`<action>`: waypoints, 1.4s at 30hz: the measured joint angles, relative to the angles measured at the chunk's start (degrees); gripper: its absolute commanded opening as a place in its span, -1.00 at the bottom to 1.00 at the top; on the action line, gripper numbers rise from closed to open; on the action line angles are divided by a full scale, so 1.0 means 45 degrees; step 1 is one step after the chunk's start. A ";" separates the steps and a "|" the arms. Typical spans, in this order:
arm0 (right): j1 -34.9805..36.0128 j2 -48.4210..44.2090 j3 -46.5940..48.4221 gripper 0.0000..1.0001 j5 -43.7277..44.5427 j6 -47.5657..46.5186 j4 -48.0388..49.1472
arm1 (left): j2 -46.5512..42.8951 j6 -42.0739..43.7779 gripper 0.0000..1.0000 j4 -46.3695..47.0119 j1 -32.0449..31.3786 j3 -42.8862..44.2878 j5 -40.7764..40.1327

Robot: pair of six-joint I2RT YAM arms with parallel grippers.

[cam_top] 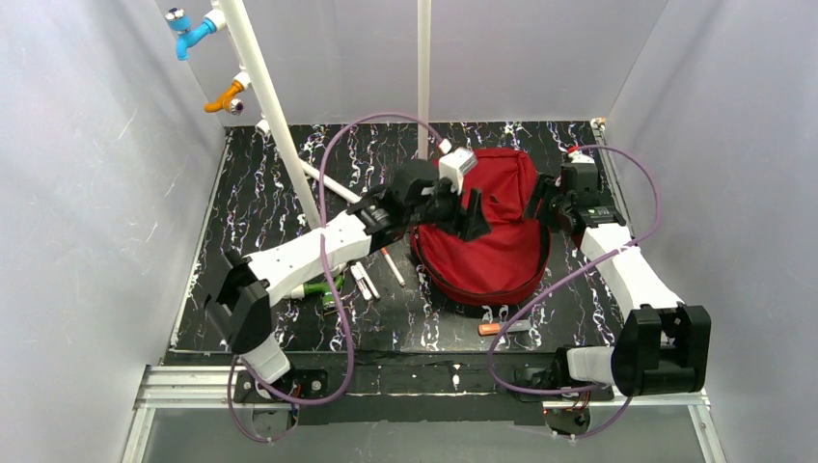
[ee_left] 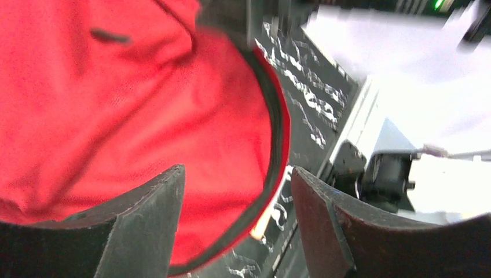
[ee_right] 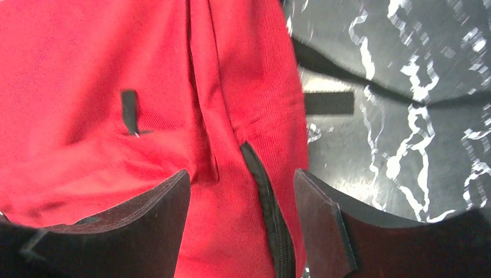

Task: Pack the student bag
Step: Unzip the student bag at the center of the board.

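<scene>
1. Clutter on the table (cam_top: 260, 193), left of centre toward the near edge: a green marker (cam_top: 311, 288) and a few white pens (cam_top: 368, 280), none of it packed. Risk of being swept aside by the left forearm, which passes low just above.
2. Left gripper (cam_top: 461, 207): wide open with nothing held, hanging over the left side of the student bag (cam_top: 492, 251). Wrist view blurred, so cannot tell the height above the cloth. Could close on a loose fold instead of the dark zip edge (ee_left: 281, 133) and drag the whole bag.
3. Student bag: lying flat right of centre, nearer the far edge, rounded end toward the near edge. Looks shut where the zip shows, so judged not ready to take anything. Soft, so likely to bunch or slide if pulled from one side only. Orange pen (cam_top: 492, 329) well apart by the near edge, easy to miss.
4. Right gripper (cam_top: 543, 207): also spread wide and empty, over the bag's right side, with the zip track (ee_right: 266, 191) below the gap. Might pinch fabric beside the zip, or snag the black strap (ee_right: 329, 102) lying on the table just beside. Both grippers near each other over the bag, so a knock between them is possible.
5. Purple cable (cam_top: 540, 289) looping low across the table by the bag: could catch on the bag or pen.
</scene>
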 measured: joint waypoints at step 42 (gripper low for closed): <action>0.0034 -0.0408 -0.2939 -0.97 -0.1511 0.0515 0.1515 | 0.8777 -0.3793 -0.30 -0.2390 0.0685 0.8879 -0.2807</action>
